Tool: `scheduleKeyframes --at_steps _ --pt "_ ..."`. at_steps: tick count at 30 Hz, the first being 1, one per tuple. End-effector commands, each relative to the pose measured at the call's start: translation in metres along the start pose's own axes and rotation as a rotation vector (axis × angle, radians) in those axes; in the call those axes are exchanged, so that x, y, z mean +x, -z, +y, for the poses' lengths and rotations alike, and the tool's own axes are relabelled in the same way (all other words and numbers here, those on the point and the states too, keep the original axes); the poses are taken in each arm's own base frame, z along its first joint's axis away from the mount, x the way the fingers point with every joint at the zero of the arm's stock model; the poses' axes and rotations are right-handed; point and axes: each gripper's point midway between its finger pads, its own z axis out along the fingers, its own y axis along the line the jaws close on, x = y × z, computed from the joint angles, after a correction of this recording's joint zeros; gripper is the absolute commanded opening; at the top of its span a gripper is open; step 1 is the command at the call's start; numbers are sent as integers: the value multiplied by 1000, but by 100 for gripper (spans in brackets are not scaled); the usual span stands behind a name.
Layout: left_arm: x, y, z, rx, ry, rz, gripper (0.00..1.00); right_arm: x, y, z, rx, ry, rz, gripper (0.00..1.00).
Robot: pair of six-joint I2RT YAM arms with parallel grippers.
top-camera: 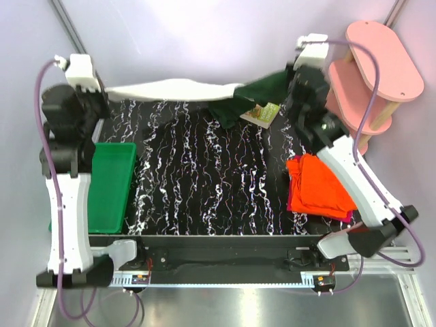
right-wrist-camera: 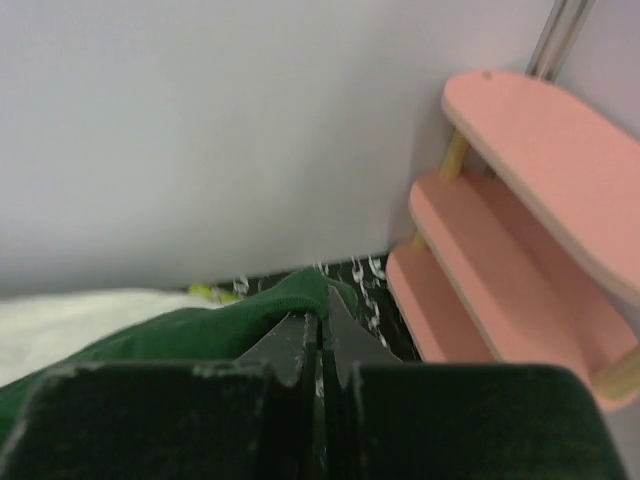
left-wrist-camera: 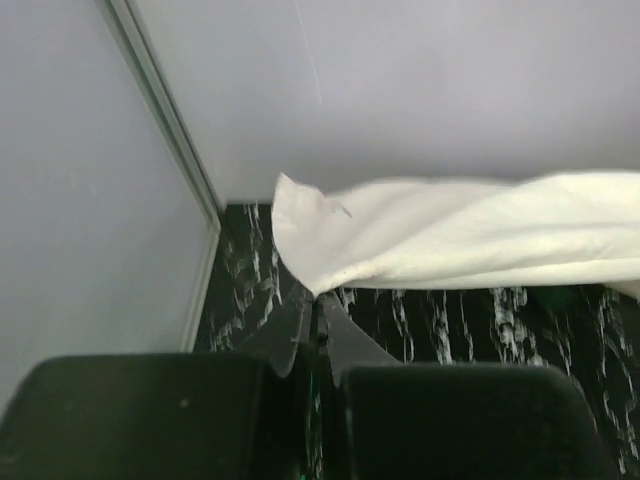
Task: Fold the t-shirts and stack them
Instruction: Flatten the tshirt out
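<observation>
Where the cream-white t-shirt (top-camera: 177, 90) hangs stretched along the far edge of the table (top-camera: 204, 184), both claws are found closed on it.

The left gripper (left-wrist-camera: 318, 312) has its jaws drawn to a bare slit, pinching the lower edge of the white cloth near its corner. The fabric rises from the tips and runs off to the right.

The right gripper (right-wrist-camera: 322, 312) has its jaws likewise pressed together, clamped on a fold of the shirt's dark green sleeve (right-wrist-camera: 200, 335), which bunches over the tips.

From overhead, the garment spans from one claw to the other — white body on the left, green cloth drooping onto the table at the right. There it partly overlaps a small illustrated book (top-camera: 262, 112).

An orange t-shirt (top-camera: 320, 184) lies folded on the table's right side, on top of a magenta-red t-shirt (top-camera: 291, 199) whose edges show beneath it — both well apart from the held shirt.

A green plastic tray (top-camera: 112, 177) sits at the table's left edge, just beside the left arm. A pink shelf (top-camera: 375, 61) stands beyond the far right corner.
</observation>
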Motion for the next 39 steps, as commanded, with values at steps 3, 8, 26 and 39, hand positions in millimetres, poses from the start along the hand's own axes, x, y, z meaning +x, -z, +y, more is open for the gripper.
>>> scheduleKeyframes --at_steps 3,8,26,39 --pt "-8 110 -15 77 -2 -165 0 10 106 -8 -23 58 -43 0" --pt "-39 187 -17 92 20 -260 0 -32 172 -20 -44 76 -104 0" --pt "-6 153 -34 182 35 -141 0 -74 145 6 -98 -103 -211 0" --pt "130 -39 -22 108 8 172 0 108 -52 -11 92 -64 106 0"
